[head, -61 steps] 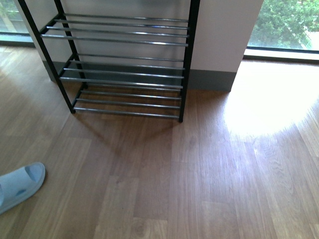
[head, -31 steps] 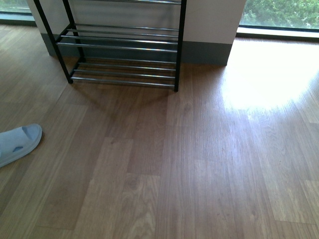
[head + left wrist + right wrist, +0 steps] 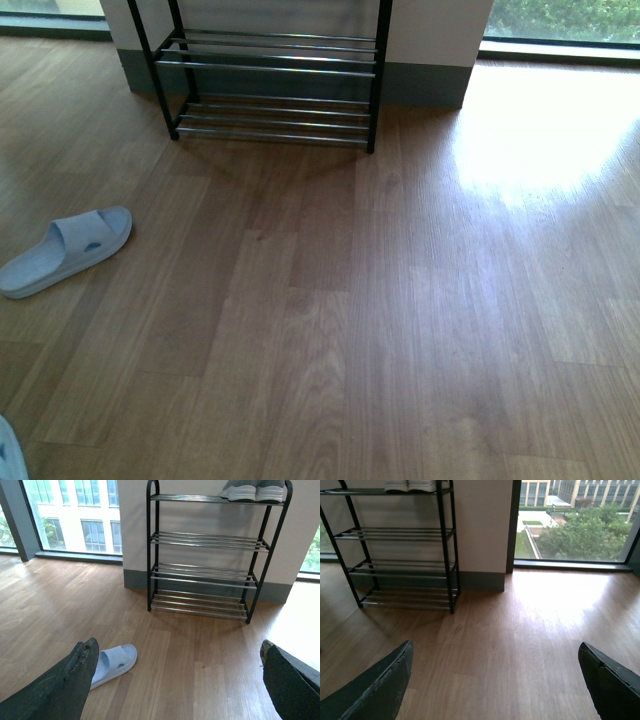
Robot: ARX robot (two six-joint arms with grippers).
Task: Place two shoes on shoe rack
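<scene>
**Item 1, shoes** (image 3: 253,490): grey pr, white soles, side by side on top tier of rack (image 3: 205,539), close by one end post. R wrist cam showed only their soles at frame edge. Front cam caught just the lowest tiers, so no shoes in that view.

**Item 2, L fingers** (image 3: 60,685): spread wide, nothing between them, pointed at rack, well apart from it.

**Item 3, R fingers** (image 3: 375,685): same, spread wide, empty, well apart from rack.

**Item 4, slipper** (image 3: 68,250): pale blue, flat on floor (image 3: 400,300), left of rack per front cam, well apart. A task item. Pale edge at front cam's bottom-left corner was prob. its mate; I couldn't tell.

**Status:** I judged both placements done, as no sneaker was on the floor in any cam. Step in hand was stand-off and check.

**Next move, as I read it:** nothing more on the shoes beyond confirming both sat square on the bars w/o overhang, and holding arms clear of the frame.
</scene>
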